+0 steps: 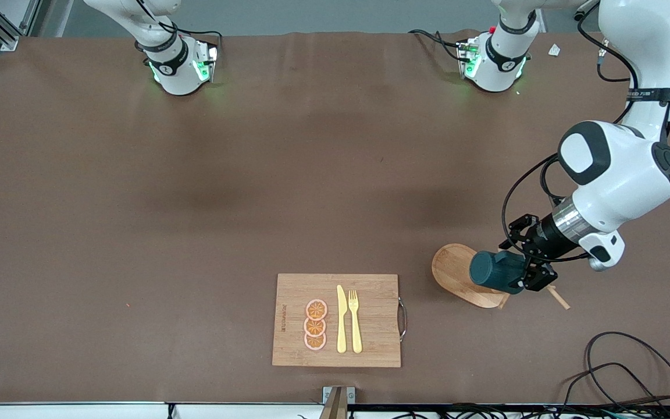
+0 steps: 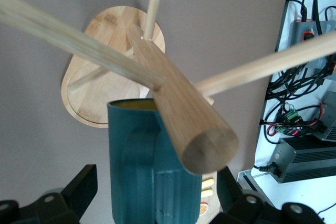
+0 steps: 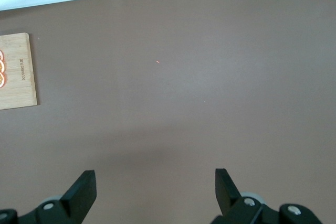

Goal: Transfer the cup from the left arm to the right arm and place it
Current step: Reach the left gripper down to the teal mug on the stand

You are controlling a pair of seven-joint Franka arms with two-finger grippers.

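Note:
The cup (image 1: 495,272), a dark teal mug, lies on its side up among the pegs of a wooden peg rack (image 1: 451,270) at the left arm's end of the table. The left wrist view shows the cup (image 2: 152,171) with its ochre inside just visible at the rim, under the rack's thick stem (image 2: 194,124). My left gripper (image 1: 515,262) straddles the cup and is open, with a gap on either side of it (image 2: 156,190). My right gripper (image 3: 155,187) is open with nothing in it, over bare brown table. All but a black fingertip of it is out of the front view.
A wooden cutting board (image 1: 370,349) lies near the front edge, carrying three orange slices (image 1: 315,325), a yellow knife (image 1: 341,320) and a fork (image 1: 355,320). Loose black cables (image 1: 631,372) lie at the front corner by the left arm's end. Thin rack pegs (image 2: 79,40) cross close to the left gripper.

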